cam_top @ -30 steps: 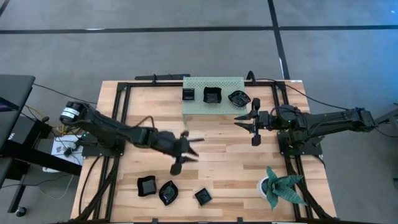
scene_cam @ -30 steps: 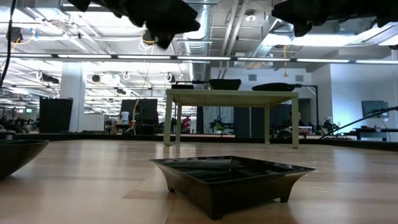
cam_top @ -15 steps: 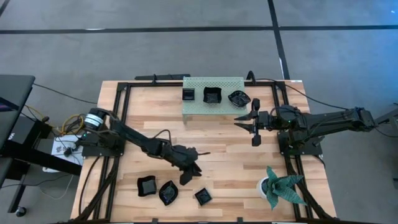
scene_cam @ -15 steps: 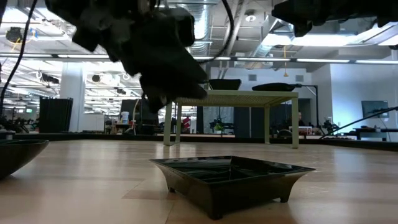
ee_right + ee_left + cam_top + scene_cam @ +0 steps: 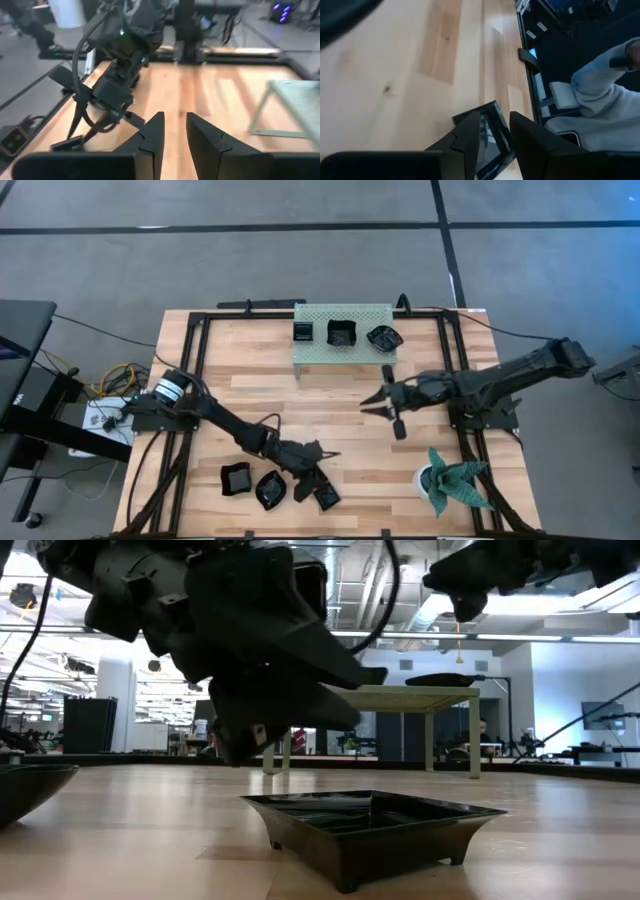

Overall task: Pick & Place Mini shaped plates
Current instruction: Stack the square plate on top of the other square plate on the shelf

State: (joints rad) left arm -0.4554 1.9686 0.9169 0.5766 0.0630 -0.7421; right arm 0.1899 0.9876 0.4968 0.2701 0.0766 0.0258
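Three mini shaped plates lie near the table's front edge: a square one [image 5: 236,478], a leaf-shaped one [image 5: 270,491] and a smaller square one [image 5: 327,497]. My left gripper [image 5: 317,469] hangs open just over the small square plate [image 5: 491,131], which shows beyond the gap between its fingers; in the low view the gripper [image 5: 300,705] is clear of the table, behind a square plate [image 5: 370,825] standing on its feet. My right gripper [image 5: 386,412] is open over the middle of the table, nothing between its fingers [image 5: 174,132]. Three more plates [image 5: 341,333] rest on a green rack [image 5: 318,350].
A green spiky plant in a white pot [image 5: 450,482] stands at the near right corner. Black frame rails [image 5: 196,370] run along both sides of the table. A person's light sleeve [image 5: 605,100] shows beyond the table's edge. Bare wood [image 5: 340,400] lies between the rack and the near plates.
My left gripper has come down and toward the table's near edge, rolling as it went, and now hangs over the small square plate. My right gripper has swung from beside the rack toward the table's middle and a little nearer. No plate has moved.
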